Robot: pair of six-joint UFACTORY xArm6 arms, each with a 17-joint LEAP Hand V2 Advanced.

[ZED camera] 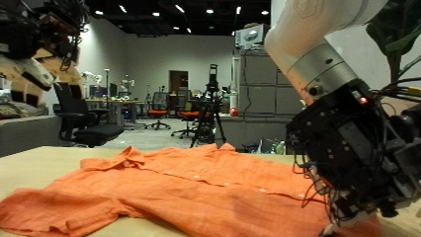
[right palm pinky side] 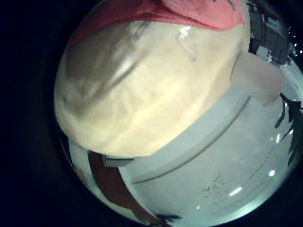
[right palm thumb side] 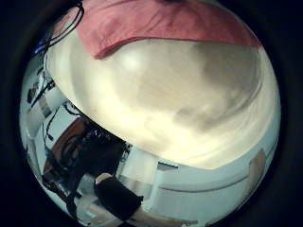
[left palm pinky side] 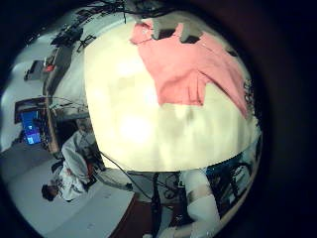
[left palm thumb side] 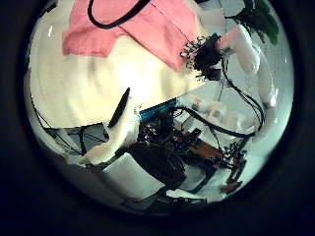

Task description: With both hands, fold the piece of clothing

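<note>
An orange shirt [ZED camera: 198, 183] lies spread out flat on the light wooden table [ZED camera: 27, 163]. My right hand [ZED camera: 353, 163] hangs close over the shirt's edge, fingers pointing down and relaxed, holding nothing. The left thumb side palm view shows the shirt [left palm thumb side: 128, 34] and the right hand [left palm thumb side: 209, 54] at its edge. The right palm views show the shirt's edge [right palm pinky side: 180, 11] [right palm thumb side: 161, 24] on the table [right palm pinky side: 133, 85].
Bare table [left palm pinky side: 149, 119] stretches beside the shirt. Office chairs [ZED camera: 72, 114] and a tripod [ZED camera: 210, 104] stand behind the table. A plant [ZED camera: 401, 39] is behind the right arm.
</note>
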